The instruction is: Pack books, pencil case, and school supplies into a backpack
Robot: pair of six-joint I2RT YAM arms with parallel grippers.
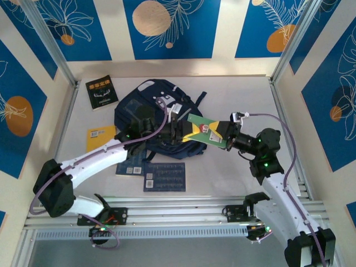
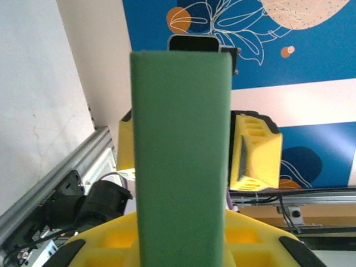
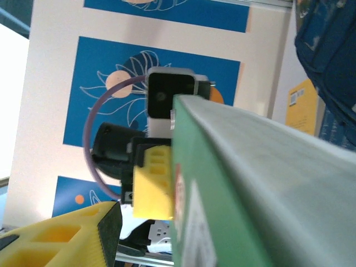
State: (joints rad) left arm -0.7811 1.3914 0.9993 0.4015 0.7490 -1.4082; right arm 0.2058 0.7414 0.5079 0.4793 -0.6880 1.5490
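Note:
A green card-like box point(image 1: 201, 122), one of the school supplies, hangs over the navy backpack point(image 1: 146, 105). My left gripper point(image 1: 186, 132) is shut on its near end; in the left wrist view the box point(image 2: 181, 156) stands upright out of that gripper point(image 2: 181, 247). My right gripper point(image 1: 216, 132) straddles the other end with its jaws open. In the right wrist view its ribbed fingertip point(image 3: 108, 233) stands apart from the box point(image 3: 250, 189). Four books lie flat: black point(image 1: 101, 92), yellow-orange point(image 1: 100, 138), two dark blue point(image 1: 164, 177) point(image 1: 129, 167). The pencil case is out of view.
The backpack lies at the table's middle back, its straps trailing right. The books lie left and in front of it. Metal frame posts point(image 1: 55, 53) and patterned walls close in the table on three sides.

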